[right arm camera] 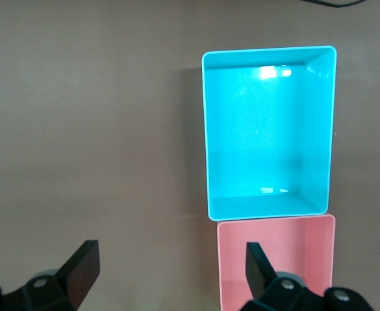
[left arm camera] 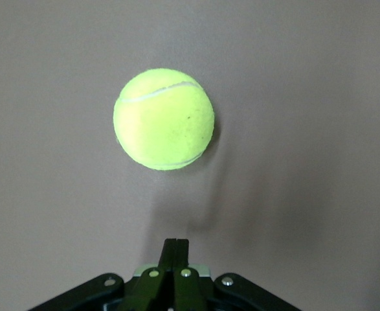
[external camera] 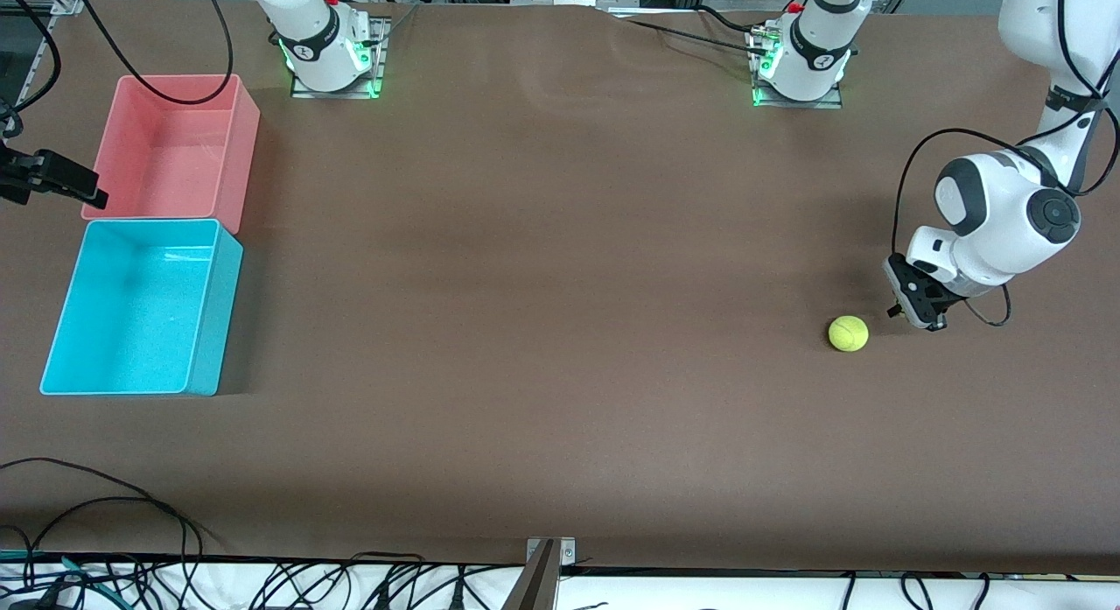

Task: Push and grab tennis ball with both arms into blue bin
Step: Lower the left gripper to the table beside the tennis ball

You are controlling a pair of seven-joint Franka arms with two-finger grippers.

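Low at frame right, the tennis ball [external camera: 848, 333], round with no long axis, sits just beside the left gripper [external camera: 933, 321], fingers together; right gripper [external camera: 83, 194], fingers apart, waits at frame left by the blue bin [external camera: 206, 317].

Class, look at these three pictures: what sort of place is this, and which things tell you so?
Most likely a robotics lab or test bench. Several white robot arms are set around a brown table, cables trail along its edge, and the only props are a tennis ball, a blue bin and a pink bin.
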